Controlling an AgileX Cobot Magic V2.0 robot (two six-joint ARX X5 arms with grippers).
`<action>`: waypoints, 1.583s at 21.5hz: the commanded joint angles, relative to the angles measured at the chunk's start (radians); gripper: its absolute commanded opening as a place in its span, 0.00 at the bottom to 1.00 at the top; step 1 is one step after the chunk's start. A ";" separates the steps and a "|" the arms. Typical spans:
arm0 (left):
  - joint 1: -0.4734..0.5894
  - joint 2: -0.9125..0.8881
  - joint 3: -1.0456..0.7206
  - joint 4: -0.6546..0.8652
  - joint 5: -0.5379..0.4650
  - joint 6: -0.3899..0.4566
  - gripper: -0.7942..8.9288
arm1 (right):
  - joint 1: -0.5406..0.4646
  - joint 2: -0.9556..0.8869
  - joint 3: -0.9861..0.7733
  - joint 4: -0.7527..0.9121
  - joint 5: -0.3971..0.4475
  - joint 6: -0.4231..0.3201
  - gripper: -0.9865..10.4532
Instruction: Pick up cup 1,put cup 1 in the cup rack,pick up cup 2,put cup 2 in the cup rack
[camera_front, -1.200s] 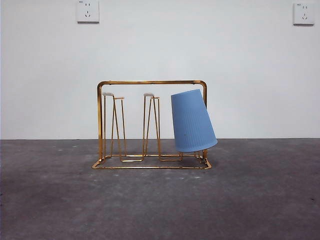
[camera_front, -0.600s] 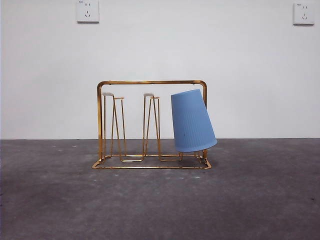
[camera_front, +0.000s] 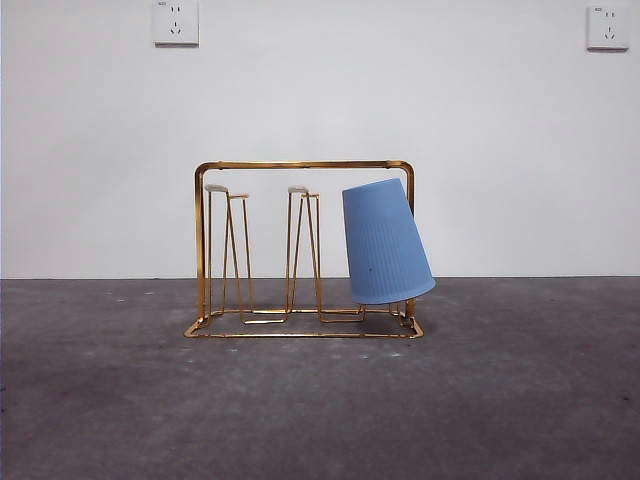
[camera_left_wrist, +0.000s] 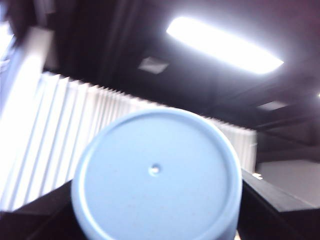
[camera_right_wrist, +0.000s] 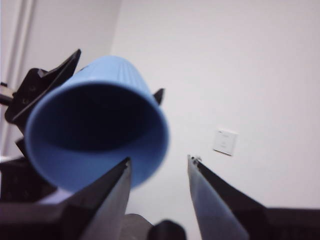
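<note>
The gold wire cup rack (camera_front: 300, 165) stands mid-table in the front view. One blue cup (camera_front: 385, 245) hangs upside down and tilted on its right-hand peg. The other pegs are bare. A second blue cup (camera_left_wrist: 155, 175) is held between my left gripper's (camera_left_wrist: 157, 205) jaws, its flat bottom facing the wrist camera, with the ceiling behind it. In the right wrist view the same cup (camera_right_wrist: 95, 140) shows its open mouth, held up off the table by the left gripper's black fingers (camera_right_wrist: 45, 85). My right gripper (camera_right_wrist: 159, 160) is open and empty beside it. Neither gripper shows in the front view.
The dark grey table (camera_front: 320, 400) runs back to a white wall with two sockets (camera_front: 175, 22) high up. Nothing else stands near the rack.
</note>
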 joint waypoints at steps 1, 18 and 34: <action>0.021 -0.061 -0.005 -0.209 0.004 0.164 0.08 | -0.001 -0.048 -0.004 -0.065 0.053 -0.006 0.26; -0.195 -0.367 -0.040 -1.471 -1.104 0.857 0.07 | -0.001 -0.139 -0.004 -0.436 0.209 -0.027 0.26; 0.049 -0.414 -0.453 -1.195 -1.087 0.827 0.07 | -0.001 -0.140 -0.004 -0.577 0.209 0.036 0.26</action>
